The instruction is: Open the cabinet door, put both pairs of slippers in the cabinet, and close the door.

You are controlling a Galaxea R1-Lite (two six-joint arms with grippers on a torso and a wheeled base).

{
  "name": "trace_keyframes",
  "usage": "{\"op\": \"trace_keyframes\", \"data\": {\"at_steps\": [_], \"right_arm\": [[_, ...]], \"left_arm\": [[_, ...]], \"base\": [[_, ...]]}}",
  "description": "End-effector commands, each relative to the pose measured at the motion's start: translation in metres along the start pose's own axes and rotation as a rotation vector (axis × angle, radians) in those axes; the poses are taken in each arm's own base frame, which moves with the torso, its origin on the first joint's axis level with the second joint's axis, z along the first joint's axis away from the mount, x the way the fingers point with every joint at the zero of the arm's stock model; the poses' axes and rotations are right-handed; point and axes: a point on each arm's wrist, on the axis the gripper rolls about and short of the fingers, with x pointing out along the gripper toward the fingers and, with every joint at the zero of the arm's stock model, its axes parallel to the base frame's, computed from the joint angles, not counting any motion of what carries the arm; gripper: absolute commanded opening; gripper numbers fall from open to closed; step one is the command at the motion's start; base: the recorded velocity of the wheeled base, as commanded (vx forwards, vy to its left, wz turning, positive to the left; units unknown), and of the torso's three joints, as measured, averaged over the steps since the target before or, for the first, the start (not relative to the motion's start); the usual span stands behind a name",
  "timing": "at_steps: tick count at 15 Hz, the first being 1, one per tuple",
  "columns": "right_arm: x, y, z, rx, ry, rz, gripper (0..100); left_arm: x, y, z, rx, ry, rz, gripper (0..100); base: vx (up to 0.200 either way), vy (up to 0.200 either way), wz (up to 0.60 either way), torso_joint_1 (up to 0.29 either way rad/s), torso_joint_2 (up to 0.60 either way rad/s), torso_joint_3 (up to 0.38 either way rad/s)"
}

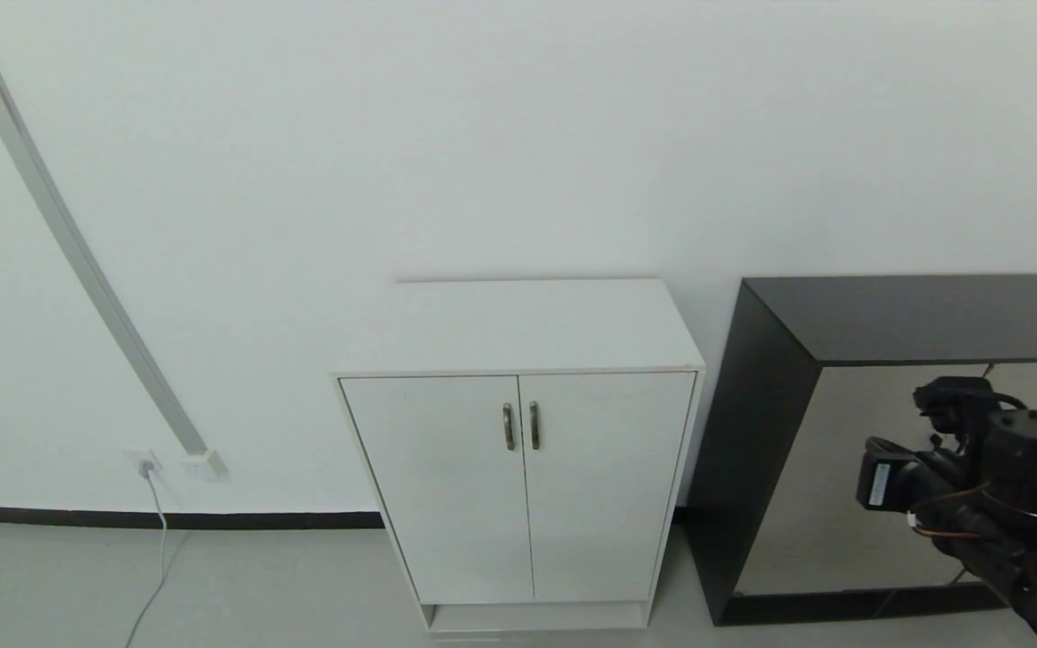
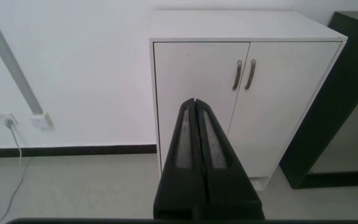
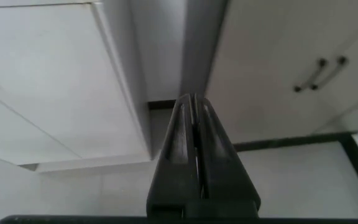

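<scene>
Ahead, a plain white wall (image 1: pixel 518 135) meeting a pale grey floor (image 1: pixel 284 585) at a dark skirting strip (image 1: pixel 212 519). Against that wall, to the right, a large dark-framed cabinet (image 1: pixel 770 432) with plain grey doors, standing on the floor just beside the white one. Left of it, near the middle of the head view, the white cabinet itself — upright, back to the wall, both doors shut. Seen square on from the left wrist view too, with the dark frame at its far side. Running slantwise down the wall on the left, a grey cable trunking (image 1: pixel 77 243), ending at a wall box (image 1: pixel 205 465) next to a socket (image 1: pixel 146 463) with a plug in it and a pale cord (image 1: pixel 161 540) trailing to the floor. Low on the right of the head view, the right arm (image 1: pixel 996 486), in front of the dark-framed cabinet and well apart from the white one. Then the left gripper (image 2: pixel 194 107), pointing toward the cabinet's left door and well short of it, fingers pressed flat together with nothing between them. Likewise the right gripper (image 3: pixel 193 102), closed on nothing — cabinet fronts beyond it. Smallest of all, two slim metal handles (image 1: pixel 521 426), vertical, side by side at the meeting edges of the doors, in their upper half.
</scene>
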Motion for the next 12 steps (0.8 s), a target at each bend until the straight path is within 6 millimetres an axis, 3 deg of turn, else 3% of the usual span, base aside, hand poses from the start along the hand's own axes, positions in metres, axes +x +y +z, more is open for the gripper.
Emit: {"op": "trace_keyframes", "data": {"at_steps": [1, 8, 10, 12], "right_arm": [[-0.037, -0.03, 0.005, 0.005, -0.04, -0.071, 0], [-0.123, -0.065, -0.004, 0.018, -0.05, -0.129, 0], [-0.157, -0.072, -0.015, 0.009, -0.042, -0.112, 0], [-0.178, -0.077, -0.028, 0.002, -0.026, -0.07, 0]], "left_arm": [[0.0, 0.0, 0.0, -0.001, -0.001, 0.001, 0], [0.0, 0.0, 0.0, -0.002, -0.001, 0.001, 0], [0.0, 0.0, 0.0, -0.002, 0.001, 0.001, 0], [0.0, 0.0, 0.0, -0.002, 0.001, 0.002, 0]], "base": [[0.0, 0.0, 0.0, 0.0, 0.0, 0.0], [0.0, 0.0, 0.0, 0.0, 0.0, 0.0], [0.0, 0.0, 0.0, 0.0, 0.0, 0.0], [0.0, 0.0, 0.0, 0.0, 0.0, 0.0]]}}
